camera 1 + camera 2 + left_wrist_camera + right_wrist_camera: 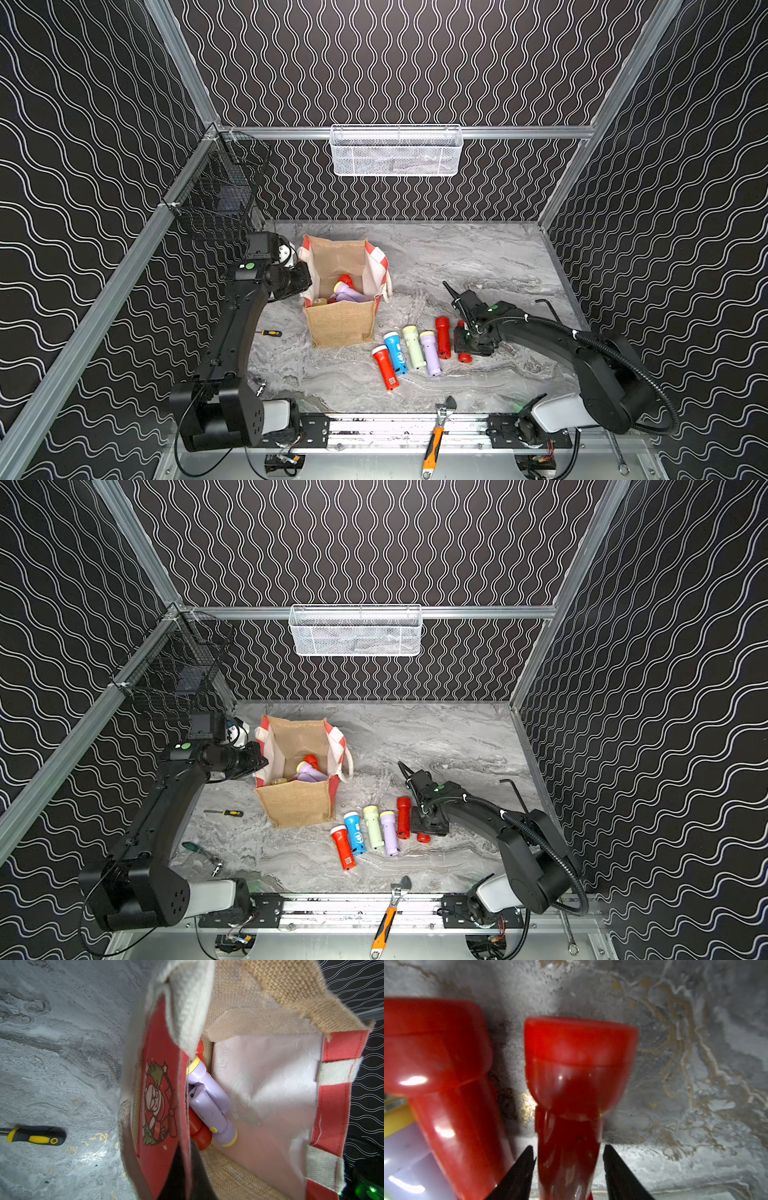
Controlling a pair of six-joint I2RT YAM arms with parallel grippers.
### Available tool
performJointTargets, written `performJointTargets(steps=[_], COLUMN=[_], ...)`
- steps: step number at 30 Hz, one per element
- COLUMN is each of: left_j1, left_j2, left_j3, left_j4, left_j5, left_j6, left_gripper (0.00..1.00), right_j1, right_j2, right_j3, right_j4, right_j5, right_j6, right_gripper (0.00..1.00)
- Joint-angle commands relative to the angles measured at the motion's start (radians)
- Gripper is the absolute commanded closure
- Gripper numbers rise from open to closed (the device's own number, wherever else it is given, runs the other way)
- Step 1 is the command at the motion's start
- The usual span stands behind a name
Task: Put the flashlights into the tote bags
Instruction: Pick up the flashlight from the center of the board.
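Flashlights (413,347) lie in a row on the table, and the one that matters is the end red flashlight (579,1068), directly under my right hand (569,1150). Its long axis runs straight out along the hand: the narrow handle is between the two fingers, the wide head is beyond the fingertips, and the butt end pokes out behind the wrist in both top views. The fingers stand one on each side of the handle, very close to it; whether they are pinching yet I cannot tell. The closing line crosses the handle squarely, which I judge right for this grab.

Just beside the hand on its left lies a second red flashlight (446,1076), nearly parallel, with a lilac flashlight (402,1157) beyond it. The finger on that side sits in the slot between the two red handles.

The tote bag (340,328) stands well off to the hand's left and farther out, mouth up, with stowed flashlights (209,1101) in the bottom. My left hand (186,1148) is clamped on the bag's side panel. The right hand is the nearer to the row, so I judge the carry to be its job: up, then left and forward over the rim.
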Motion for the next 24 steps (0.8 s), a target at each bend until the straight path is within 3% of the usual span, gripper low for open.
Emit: performJointTargets(steps=[1, 9, 16, 24], left_j1=[0.001, 0.002, 0.002, 0.002], left_j2=[-0.005, -0.007, -0.008, -0.009], left_j3=[-0.003, -0.006, -0.006, -0.004], left_j4=[0.022, 0.026, 0.027, 0.027], left_j5=[-0.009, -0.009, -0.009, 0.0], left_j6=[0.018, 0.014, 0.017, 0.016], left_gripper=[0.97, 0.97, 0.97, 0.97], right_j1=[0.0, 0.001, 0.002, 0.006], right_j2=[0.001, -0.011, -0.046, -0.076], right_j3=[-0.011, -0.018, 0.052, 0.325], right_j4=[0.028, 0.018, -0.027, -0.102], right_j5=[-0.004, 0.018, 0.038, 0.035], right_j6=[0.008, 0.022, 0.029, -0.025], right_gripper=[0.47, 0.61, 0.66, 0.66])
